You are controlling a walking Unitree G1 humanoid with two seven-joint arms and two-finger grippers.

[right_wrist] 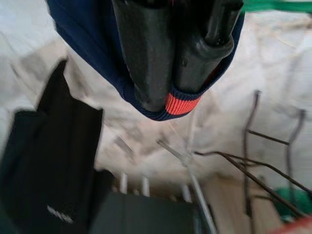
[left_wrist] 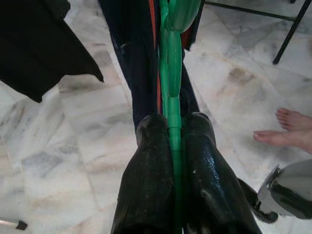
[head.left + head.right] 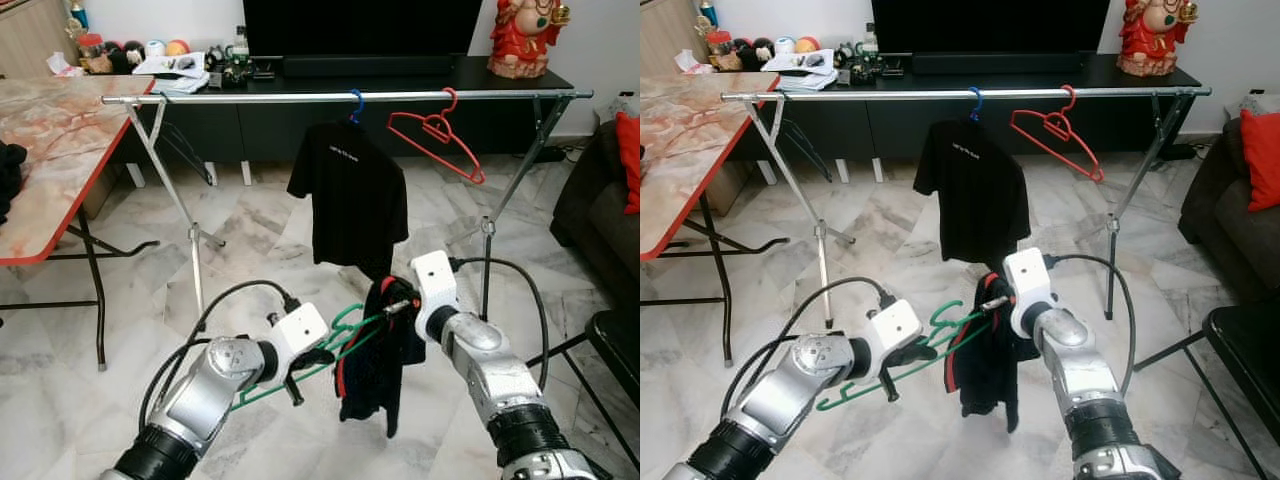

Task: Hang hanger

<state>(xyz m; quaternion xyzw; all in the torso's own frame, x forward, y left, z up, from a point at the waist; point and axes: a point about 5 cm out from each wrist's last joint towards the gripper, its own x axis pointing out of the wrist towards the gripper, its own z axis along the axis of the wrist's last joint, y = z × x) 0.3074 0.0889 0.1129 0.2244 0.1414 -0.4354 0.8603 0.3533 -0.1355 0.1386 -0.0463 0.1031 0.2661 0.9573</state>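
Before the clothes rail (image 3: pixel 300 98), both arms are reaching forward at mid height over the marble floor (image 3: pixel 250 240). Between them, the green hanger (image 3: pixel 345 335) is being carried well below the rail, with a dark garment (image 3: pixel 380 365) trimmed in red sagging down from the right end effector beside it.

The left end effector (image 3: pixel 318 352) is pinching the green hanger's thin bar; in the left wrist view its two black fingers (image 2: pixel 151 180) are lying pressed close together with the green plastic squeezed between them. The right end effector (image 3: pixel 398 306) is closing on the garment's ribbed edge near the hanger's upper part, its fingers (image 1: pixel 146 53) nearly together with navy cloth and a red band caught between them.

On the rail, a black T-shirt (image 3: pixel 350 195) is hanging from a blue hook, and just beside it an empty red hanger (image 3: pixel 440 135) is dangling tilted.

Judging by its look, the green hanger is light, thin plastic that will probably flex and twist under a pinch, and is smooth enough to swivel. The garment is soft and limp, so once on the hanger it is likely to slide off one shoulder if the hanger tips. Holding near the neck under the hook seems best, keeping the hook free for the open stretch of rail to the left of the T-shirt.
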